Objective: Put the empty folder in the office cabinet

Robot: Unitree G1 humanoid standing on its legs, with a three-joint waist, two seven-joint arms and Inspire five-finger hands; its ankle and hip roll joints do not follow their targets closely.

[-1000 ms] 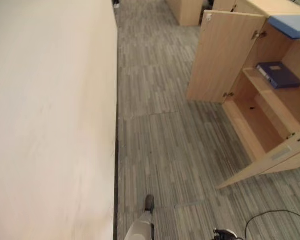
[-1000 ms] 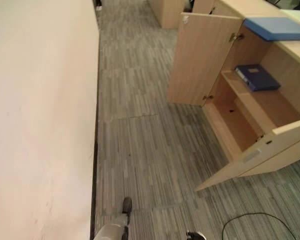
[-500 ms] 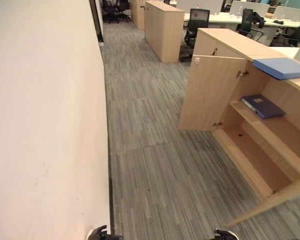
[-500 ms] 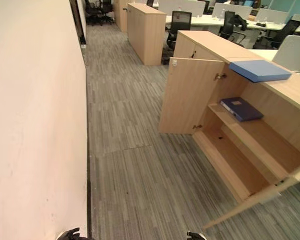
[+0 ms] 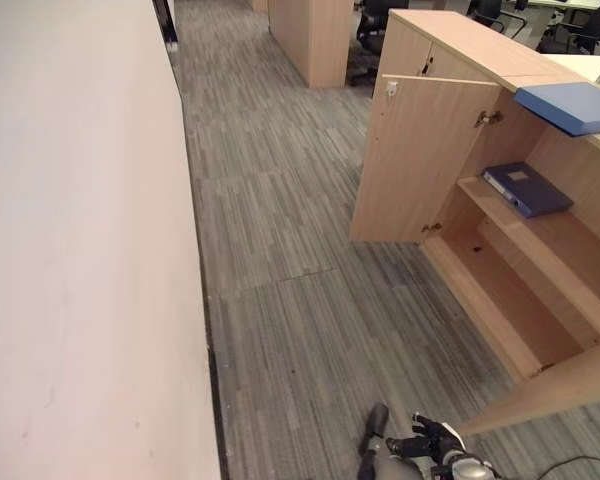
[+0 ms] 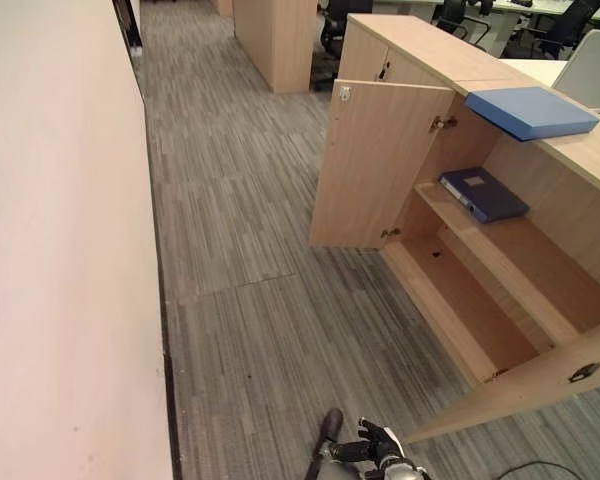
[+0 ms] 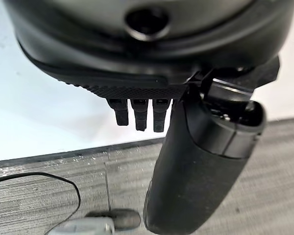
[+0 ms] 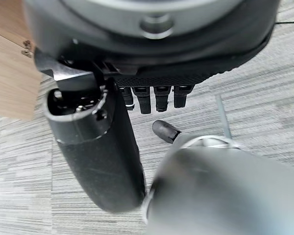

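Observation:
An office cabinet [image 5: 425, 160] stands at the right with both doors swung open. A dark blue folder [image 5: 528, 190] lies flat on its upper shelf. A light blue folder [image 6: 530, 110] lies on the cabinet's top. My right hand [image 5: 430, 440] hangs low over the carpet, well short of the cabinet, with its fingers [image 8: 157, 100] relaxed and nothing in them. My left hand [image 7: 137, 49] hangs beside the white wall, its fingers [image 7: 139, 115] straight and empty.
A long white wall [image 5: 80, 250] runs down the left. Grey striped carpet [image 5: 280, 230] lies between it and the cabinet. The lower cabinet door [image 5: 550, 390] juts out over the floor. Another wooden cabinet [image 5: 315, 40] and office chairs [image 5: 375, 20] stand farther back.
The camera has tilted and shifted, so the whole picture has moved. My right hand now shows higher up from the bottom edge. The folders and cabinet doors stay as they were.

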